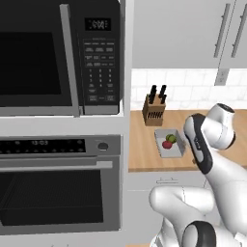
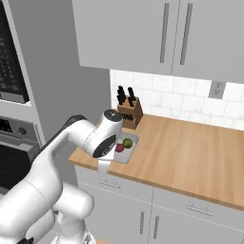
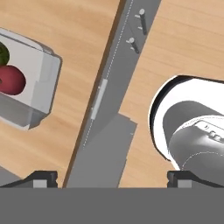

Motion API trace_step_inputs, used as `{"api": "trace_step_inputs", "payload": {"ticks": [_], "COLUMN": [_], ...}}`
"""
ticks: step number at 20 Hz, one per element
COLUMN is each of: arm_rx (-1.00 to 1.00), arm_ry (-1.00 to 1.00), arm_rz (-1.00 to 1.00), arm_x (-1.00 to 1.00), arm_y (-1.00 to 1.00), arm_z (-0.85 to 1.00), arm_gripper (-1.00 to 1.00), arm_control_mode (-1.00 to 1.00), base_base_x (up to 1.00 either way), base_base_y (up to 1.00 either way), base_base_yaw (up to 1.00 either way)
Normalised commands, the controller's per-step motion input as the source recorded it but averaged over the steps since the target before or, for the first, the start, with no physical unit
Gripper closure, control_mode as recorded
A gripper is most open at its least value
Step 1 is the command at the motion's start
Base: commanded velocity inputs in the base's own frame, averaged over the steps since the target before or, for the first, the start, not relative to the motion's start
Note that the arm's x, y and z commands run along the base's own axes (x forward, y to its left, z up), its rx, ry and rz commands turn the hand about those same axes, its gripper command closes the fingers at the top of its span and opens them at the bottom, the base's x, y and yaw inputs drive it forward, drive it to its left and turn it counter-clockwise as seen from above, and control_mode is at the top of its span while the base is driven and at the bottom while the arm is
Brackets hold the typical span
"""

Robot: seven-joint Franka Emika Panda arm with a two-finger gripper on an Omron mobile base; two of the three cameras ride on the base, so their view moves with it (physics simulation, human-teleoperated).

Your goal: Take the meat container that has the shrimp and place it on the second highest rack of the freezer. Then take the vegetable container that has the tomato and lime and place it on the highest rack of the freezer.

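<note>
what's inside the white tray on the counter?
The white tray holds the tomato and the lime, side by side on the wooden counter. The arm hides the tray's left side in the right base view.

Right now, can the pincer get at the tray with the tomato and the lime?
Probably yes. The tray sits near the counter's front edge with nothing over the tomato or lime. The knife block stands behind it, apart. The pincer hangs beside the tray, past the edge.
</note>
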Motion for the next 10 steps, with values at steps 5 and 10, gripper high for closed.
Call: {"api": "trace_step_inputs", "payload": {"ticks": [5, 10], "arm_rx": [0.00, 0.00], "arm_ry": [0.02, 0.03], "arm_rz": [0.00, 0.00], "arm_x": [0.29, 0.20], "arm_y": [0.15, 0.00], "arm_z": [-0.03, -0.12], "arm_gripper": [-1.00, -1.00], "arm_control_mode": [-1.00, -1.00], "base_base_x": [0.00, 0.00], "base_base_y": [0.00, 0.00], "base_base_yaw": [0.00, 0.00]}}
